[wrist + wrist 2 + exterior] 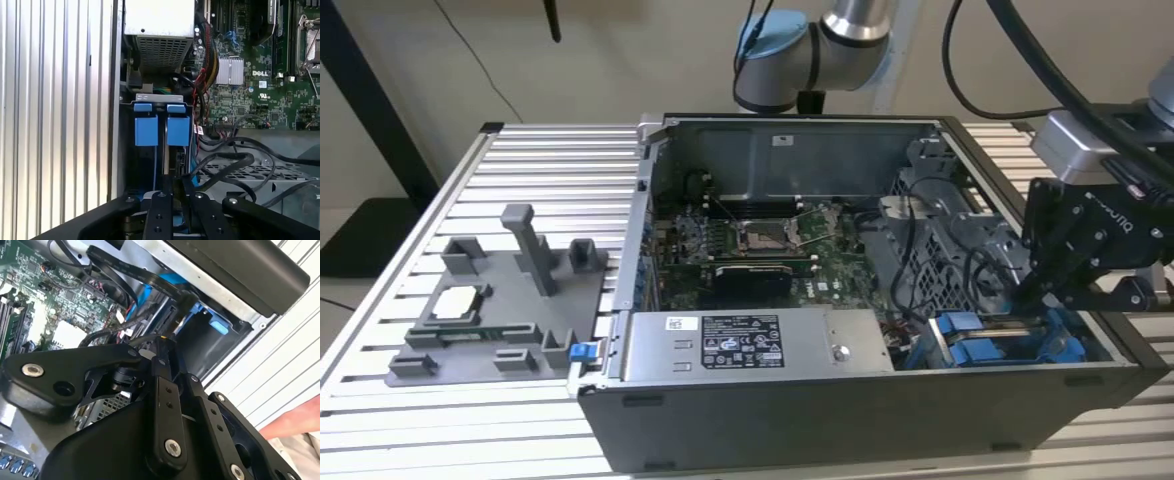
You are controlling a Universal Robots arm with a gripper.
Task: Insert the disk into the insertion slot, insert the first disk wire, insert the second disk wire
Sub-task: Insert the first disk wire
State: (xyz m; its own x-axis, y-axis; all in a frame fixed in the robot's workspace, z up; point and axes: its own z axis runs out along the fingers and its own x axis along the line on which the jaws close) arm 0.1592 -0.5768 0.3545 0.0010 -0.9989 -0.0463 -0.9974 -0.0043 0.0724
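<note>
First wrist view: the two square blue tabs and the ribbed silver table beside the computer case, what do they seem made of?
The square blue tabs look like moulded plastic: even saturated colour, matte, no metallic glint. The ribbed silver table looks like extruded aluminium with a satin finish: straight parallel grooves, dull grey sheen.

Gripper: black metal gripper, with shiny silver screw heads.
Slot: grey metal insertion slot, with bright blue plastic tabs.
Board: green circuit board, carrying a silver finned heatsink.
Table: pale silver ribbed aluminium table, parallel stripes.
</note>
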